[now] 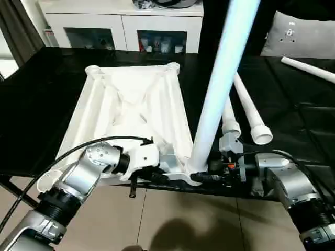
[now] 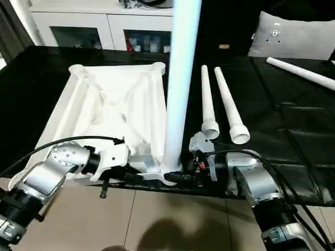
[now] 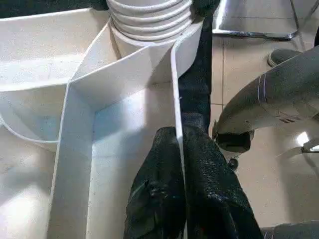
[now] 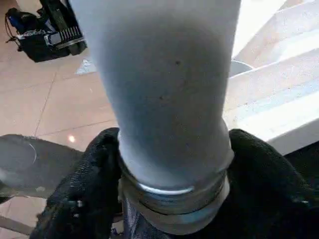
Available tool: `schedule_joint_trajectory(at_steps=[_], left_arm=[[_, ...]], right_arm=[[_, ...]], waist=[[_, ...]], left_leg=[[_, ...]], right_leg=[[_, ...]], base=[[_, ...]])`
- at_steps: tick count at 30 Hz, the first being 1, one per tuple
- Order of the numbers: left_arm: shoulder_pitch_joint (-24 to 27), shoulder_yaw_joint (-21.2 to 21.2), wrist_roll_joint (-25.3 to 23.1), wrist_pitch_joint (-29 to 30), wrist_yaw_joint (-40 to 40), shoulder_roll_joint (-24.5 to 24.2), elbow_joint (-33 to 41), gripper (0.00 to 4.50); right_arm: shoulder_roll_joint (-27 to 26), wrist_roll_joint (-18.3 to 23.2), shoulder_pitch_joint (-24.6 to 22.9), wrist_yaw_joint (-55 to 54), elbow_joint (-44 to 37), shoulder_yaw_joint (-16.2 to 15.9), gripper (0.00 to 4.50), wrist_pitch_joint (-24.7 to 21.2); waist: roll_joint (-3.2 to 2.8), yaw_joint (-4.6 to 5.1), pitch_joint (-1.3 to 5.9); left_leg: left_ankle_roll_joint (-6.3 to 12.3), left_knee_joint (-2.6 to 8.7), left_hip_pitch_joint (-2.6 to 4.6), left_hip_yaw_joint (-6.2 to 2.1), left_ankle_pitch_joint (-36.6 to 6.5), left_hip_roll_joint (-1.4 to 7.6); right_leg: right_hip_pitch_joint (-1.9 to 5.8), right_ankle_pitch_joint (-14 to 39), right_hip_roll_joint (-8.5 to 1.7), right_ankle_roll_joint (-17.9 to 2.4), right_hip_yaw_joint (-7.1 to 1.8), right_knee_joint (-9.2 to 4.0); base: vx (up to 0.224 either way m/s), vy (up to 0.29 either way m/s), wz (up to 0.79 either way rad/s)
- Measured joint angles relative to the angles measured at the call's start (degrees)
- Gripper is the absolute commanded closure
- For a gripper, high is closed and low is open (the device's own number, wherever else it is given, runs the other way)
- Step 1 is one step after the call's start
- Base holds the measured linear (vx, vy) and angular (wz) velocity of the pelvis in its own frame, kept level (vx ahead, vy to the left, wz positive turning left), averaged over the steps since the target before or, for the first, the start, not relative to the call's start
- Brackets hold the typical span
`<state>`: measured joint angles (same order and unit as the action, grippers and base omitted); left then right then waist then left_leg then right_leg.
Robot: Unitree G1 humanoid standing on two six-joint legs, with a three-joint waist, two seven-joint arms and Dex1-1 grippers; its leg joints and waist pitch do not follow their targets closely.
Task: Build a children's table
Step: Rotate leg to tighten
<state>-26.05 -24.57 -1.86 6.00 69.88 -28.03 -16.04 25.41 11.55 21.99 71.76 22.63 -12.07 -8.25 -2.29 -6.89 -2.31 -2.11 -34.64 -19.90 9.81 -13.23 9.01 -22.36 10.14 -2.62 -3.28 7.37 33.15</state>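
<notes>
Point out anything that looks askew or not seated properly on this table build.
The upright leg in the tabletop's near right corner socket looks unfinished: threads still show at its base, and it leans slightly. The right gripper has its jaws around that base; the left gripper pinches the rim.

The table top [image 1: 133, 112] lies upside down on the work surface [image 1: 47, 94], one short end at the near edge. At its near right corner one leg [image 1: 217, 89] stands upright in the socket. The left gripper [image 3: 182, 184] is at the near rim, just left of that leg; the right gripper [image 4: 169, 199] is at the leg's base. Right of the top two legs [image 2: 222, 104] lie side by side, and another leg [image 1: 309, 69] lies farther right. A cabinet [image 1: 123, 23] stands behind, seemingly beyond the surface
</notes>
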Motion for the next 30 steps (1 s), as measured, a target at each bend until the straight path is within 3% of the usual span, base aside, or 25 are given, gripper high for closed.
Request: schedule_joint_trajectory(at_steps=[7, 10, 14, 17, 20, 23, 24, 28, 30], left_arm=[[0.0, 0.1, 0.1, 0.2, 0.1, 0.0, 0.0, 4.5], [1.0, 0.9, 0.6, 4.0, -1.0, 0.8, 1.9, 4.5], [1.9, 3.0, -0.5, 11.8, -7.2, 3.2, 3.7, 4.5], [2.0, 5.1, -2.2, 18.1, -15.7, 9.0, 3.9, 4.5], [1.4, 5.9, -3.4, 21.2, -21.5, 12.6, 3.5, 4.5], [-0.4, 6.4, -4.9, 22.9, -26.9, 16.0, 1.2, 4.5], [-0.8, 6.4, -5.4, 23.0, -27.8, 16.6, 0.8, 4.5], [-1.3, 5.6, -5.8, 22.6, -28.9, 17.4, 0.4, 4.5], [-1.3, 5.0, -5.8, 21.7, -28.8, 17.5, 0.5, 4.5]], right_arm=[[-0.2, -0.1, -0.1, -0.2, -0.1, 0.0, 1.72, 0.0], [-1.7, -0.2, -1.5, -2.8, -1.7, 0.4, 1.73, -0.4], [-7.0, -1.6, -1.7, -13.4, -0.6, 2.6, 1.74, -2.6], [-12.8, -3.2, 0.8, -25.4, 4.0, 5.6, 1.74, -2.9], [-16.6, -4.3, 3.4, -33.9, 8.2, 7.4, 1.74, -2.2], [-19.8, -5.1, 6.1, -41.4, 12.8, 8.9, 1.74, -0.2], [-20.4, -5.1, 6.5, -42.8, 13.6, 9.4, 1.18, 0.2], [-21.6, -4.4, 7.1, -44.6, 14.2, 11.2, 0.98, 0.3], [-21.3, -4.4, 6.8, -44.7, 14.0, 11.7, 0.62, 0.6]], waist=[[-0.01, 0.1, 0.0], [-0.07, 0.29, 0.05], [-0.14, 1.9, 0.08], [-0.06, 3.57, 0.03], [0.1, 4.2, 0.0], [0.23, 4.1, 0.01], [0.29, 4.04, 0.0], [0.47, 3.57, 0.04], [0.49, 3.23, 0.04]], left_leg=[[0.0, -0.02, 0.0, 0.0, 0.0, 0.01], [0.0, -0.02, 0.08, 0.0, 0.0, 0.02], [-0.35, 0.0, 0.65, 0.03, -0.1, 0.01], [-0.43, -0.03, 0.91, 0.05, -0.1, 0.0], [-0.44, -0.03, 0.9, 0.03, -0.1, 0.01], [-0.43, -0.03, 0.84, 0.03, -0.1, 0.0], [-0.43, -0.02, 0.83, 0.03, -0.1, 0.0], [-0.14, 0.02, 0.74, 0.03, -0.1, 0.0], [-0.01, 0.12, 0.66, 0.03, 0.0, -0.01]], right_leg=[[0.01, 0.0, 0.0, 0.0, 0.0, 0.01], [0.08, 0.0, 0.0, 0.0, 0.0, 0.01], [0.48, 0.0, 0.01, 0.0, -0.01, -0.03], [0.7, 0.0, 0.01, 0.0, 0.0, -0.12], [0.69, 0.0, 0.01, 0.0, 0.01, -0.13], [0.66, -0.1, 0.0, 0.0, 0.01, -0.12], [0.66, -0.1, 0.0, 0.0, 0.01, -0.13], [0.61, -0.1, -0.02, 0.0, -0.01, -0.12], [0.5, 0.0, -0.02, 0.0, -0.01, -0.11]], base=[[0.0, 0.0, 0.0], [0.0, 0.0, 0.0], [0.0, 0.0, 0.0], [0.0, 0.0, 0.0], [0.0, 0.0, 0.0], [0.0, 0.0, 0.0], [0.0, 0.0, 0.0], [0.0, 0.0, 0.0], [0.0, 0.0, 0.0]])
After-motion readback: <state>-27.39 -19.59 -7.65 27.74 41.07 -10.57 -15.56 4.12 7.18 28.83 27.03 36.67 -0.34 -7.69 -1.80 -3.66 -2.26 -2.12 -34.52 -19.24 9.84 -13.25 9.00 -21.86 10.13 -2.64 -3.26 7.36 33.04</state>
